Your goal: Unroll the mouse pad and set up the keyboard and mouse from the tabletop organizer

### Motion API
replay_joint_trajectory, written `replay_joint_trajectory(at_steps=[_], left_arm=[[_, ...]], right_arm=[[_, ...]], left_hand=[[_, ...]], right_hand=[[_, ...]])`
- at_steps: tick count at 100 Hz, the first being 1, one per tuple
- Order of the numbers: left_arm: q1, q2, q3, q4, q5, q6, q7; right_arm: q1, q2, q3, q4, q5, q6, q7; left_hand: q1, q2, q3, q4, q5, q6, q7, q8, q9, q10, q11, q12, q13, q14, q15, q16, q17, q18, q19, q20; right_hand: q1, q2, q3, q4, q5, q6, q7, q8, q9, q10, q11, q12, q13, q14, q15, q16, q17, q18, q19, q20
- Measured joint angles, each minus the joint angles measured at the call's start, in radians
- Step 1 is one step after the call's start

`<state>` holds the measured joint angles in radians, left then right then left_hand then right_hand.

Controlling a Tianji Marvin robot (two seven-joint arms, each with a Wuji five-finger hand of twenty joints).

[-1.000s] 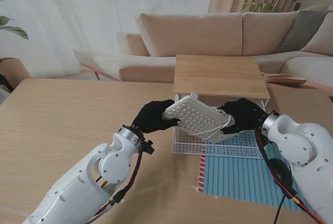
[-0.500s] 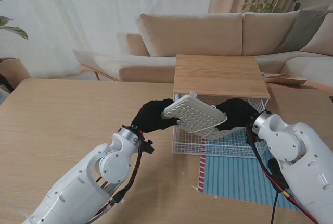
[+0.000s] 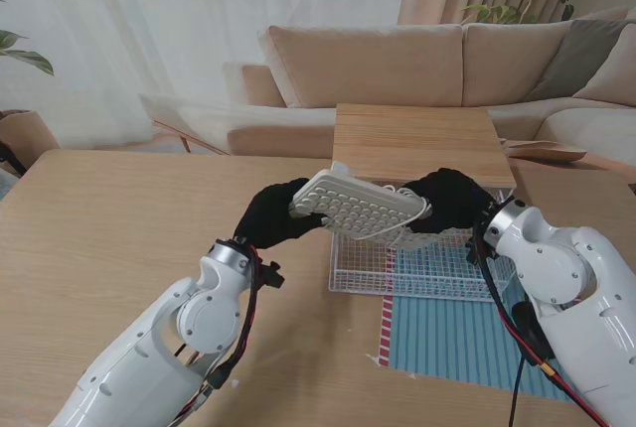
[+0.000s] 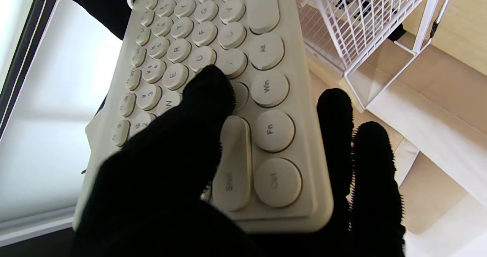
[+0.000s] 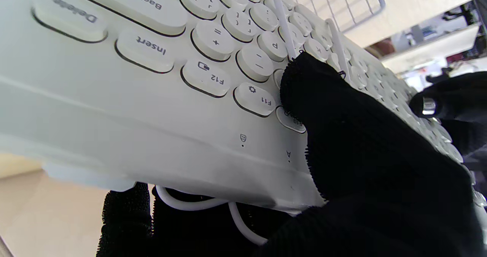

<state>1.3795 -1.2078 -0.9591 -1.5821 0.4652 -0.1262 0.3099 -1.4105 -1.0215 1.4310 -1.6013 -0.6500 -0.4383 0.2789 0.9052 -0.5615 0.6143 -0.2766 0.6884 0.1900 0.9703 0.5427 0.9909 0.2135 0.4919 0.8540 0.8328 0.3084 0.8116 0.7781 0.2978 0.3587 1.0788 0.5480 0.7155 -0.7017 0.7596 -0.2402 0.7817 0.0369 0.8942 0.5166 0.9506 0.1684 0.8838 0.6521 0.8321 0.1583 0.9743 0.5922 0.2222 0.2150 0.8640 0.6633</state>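
A white keyboard with round keys hangs in the air above the white wire organizer, held at both ends. My left hand in its black glove is shut on the keyboard's left end, thumb on the keys. At the other end my right hand is shut on it, thumb over the F-key row. A white cable loops under the keyboard. The striped blue mouse pad lies flat in front of the organizer. The mouse does not show.
The organizer carries a wooden top shelf. The wooden table spreads to the left. A beige sofa stands behind the table, beyond its far edge.
Both hands have lifted the keyboard up and out of the wire organizer and levelled it, moving it slightly to the left.
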Motion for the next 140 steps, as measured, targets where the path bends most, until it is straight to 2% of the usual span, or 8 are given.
replay_joint_trajectory(at_steps=[20, 40, 59, 72, 111, 118, 128, 140], left_arm=[[0.045, 0.0, -0.042, -0.062, -0.047, 0.009, 0.014], [0.087, -0.004, -0.084, -0.101, -0.088, 0.027, 0.021], [0.154, -0.003, -0.141, -0.161, -0.17, 0.035, -0.012], [0.206, -0.002, -0.179, -0.202, -0.193, 0.031, -0.026], [0.369, 0.008, -0.283, -0.303, -0.271, 0.009, -0.057], [0.388, 0.009, -0.295, -0.308, -0.271, 0.007, -0.06], [0.418, 0.011, -0.309, -0.319, -0.289, 0.013, -0.069], [0.445, 0.014, -0.316, -0.321, -0.307, 0.026, -0.073]], right_arm=[[0.003, 0.002, 0.013, -0.065, 0.03, -0.011, 0.027], [0.012, 0.005, 0.009, -0.11, 0.062, -0.017, 0.049], [0.014, 0.011, 0.007, -0.177, 0.101, -0.011, 0.11], [0.009, 0.016, 0.006, -0.235, 0.124, 0.029, 0.153], [-0.06, 0.013, -0.011, -0.373, 0.114, 0.126, 0.157], [-0.075, 0.013, -0.012, -0.399, 0.108, 0.153, 0.17], [-0.095, 0.015, -0.012, -0.447, 0.095, 0.204, 0.234], [-0.106, 0.023, -0.028, -0.476, 0.075, 0.231, 0.265]], left_hand=[[0.001, -0.014, 0.01, 0.0, 0.0, 0.0, 0.009, -0.02, -0.006, 0.011, 0.0, -0.006, 0.0, 0.003, 0.0, 0.0, -0.005, 0.002, 0.0, 0.004], [0.001, -0.016, 0.01, 0.0, 0.0, 0.002, 0.011, -0.043, -0.027, 0.012, 0.0, -0.03, -0.002, 0.013, 0.0, 0.0, -0.04, 0.039, 0.0, 0.013], [0.002, -0.024, 0.01, 0.0, 0.0, 0.009, 0.011, -0.065, -0.047, 0.012, 0.0, -0.041, -0.002, 0.03, 0.0, 0.0, -0.053, 0.059, 0.0, 0.023], [0.002, -0.024, -0.002, 0.0, 0.0, 0.012, 0.011, -0.071, -0.05, 0.012, 0.0, -0.043, -0.002, 0.03, 0.011, 0.0, -0.062, 0.061, 0.0, 0.023], [0.002, -0.024, -0.032, 0.0, 0.012, 0.015, 0.009, -0.08, -0.053, 0.012, 0.015, -0.057, -0.025, 0.063, 0.027, 0.013, -0.106, 0.1, 0.001, 0.036], [0.002, -0.024, -0.046, 0.0, 0.012, 0.015, 0.009, -0.08, -0.053, 0.012, 0.023, -0.067, -0.036, 0.064, 0.027, 0.024, -0.148, 0.1, 0.001, 0.036], [0.002, -0.024, -0.071, -0.001, 0.021, 0.015, 0.009, -0.079, -0.053, 0.012, 0.033, -0.068, -0.043, 0.064, 0.037, 0.027, -0.217, 0.1, -0.02, 0.033], [0.002, -0.024, -0.075, -0.001, 0.021, 0.015, 0.002, -0.078, -0.063, 0.012, 0.033, -0.08, -0.054, 0.069, 0.038, 0.039, -0.251, 0.1, -0.053, 0.012]], right_hand=[[0.001, -0.011, 0.032, 0.0, 0.0, 0.033, 0.003, 0.033, 0.001, 0.015, 0.022, 0.024, 0.0, 0.013, 0.03, 0.018, 0.0, 0.0, 0.012, 0.0], [0.001, -0.012, 0.047, 0.0, 0.0, 0.06, 0.003, 0.05, 0.001, 0.036, 0.05, 0.064, 0.0, 0.035, 0.071, 0.049, 0.001, 0.001, 0.033, 0.0], [0.001, -0.012, 0.054, 0.0, 0.0, 0.083, 0.003, 0.071, 0.007, 0.037, 0.076, 0.083, 0.002, 0.035, 0.091, 0.062, 0.013, 0.001, 0.051, 0.0], [0.001, -0.012, 0.055, 0.0, 0.0, 0.089, 0.003, 0.071, 0.01, 0.037, 0.077, 0.09, 0.007, 0.036, 0.1, 0.069, 0.025, 0.001, 0.076, 0.0], [0.001, -0.012, 0.055, -0.023, 0.0, 0.089, 0.003, 0.094, 0.012, 0.046, 0.09, 0.114, 0.008, 0.049, 0.144, 0.103, 0.055, 0.001, 0.22, 0.047], [0.001, -0.011, 0.055, -0.023, -0.001, 0.089, 0.002, 0.094, 0.012, 0.047, 0.09, 0.114, 0.008, 0.05, 0.144, 0.104, 0.064, 0.001, 0.23, 0.048], [0.0, -0.001, 0.055, -0.024, -0.006, 0.095, -0.001, 0.094, 0.012, 0.047, 0.091, 0.114, 0.009, 0.05, 0.146, 0.108, 0.08, 0.013, 0.231, 0.048], [0.0, 0.006, 0.055, -0.024, -0.013, 0.107, -0.001, 0.094, 0.012, 0.048, 0.092, 0.116, 0.009, 0.05, 0.15, 0.108, 0.083, 0.013, 0.231, 0.048]])
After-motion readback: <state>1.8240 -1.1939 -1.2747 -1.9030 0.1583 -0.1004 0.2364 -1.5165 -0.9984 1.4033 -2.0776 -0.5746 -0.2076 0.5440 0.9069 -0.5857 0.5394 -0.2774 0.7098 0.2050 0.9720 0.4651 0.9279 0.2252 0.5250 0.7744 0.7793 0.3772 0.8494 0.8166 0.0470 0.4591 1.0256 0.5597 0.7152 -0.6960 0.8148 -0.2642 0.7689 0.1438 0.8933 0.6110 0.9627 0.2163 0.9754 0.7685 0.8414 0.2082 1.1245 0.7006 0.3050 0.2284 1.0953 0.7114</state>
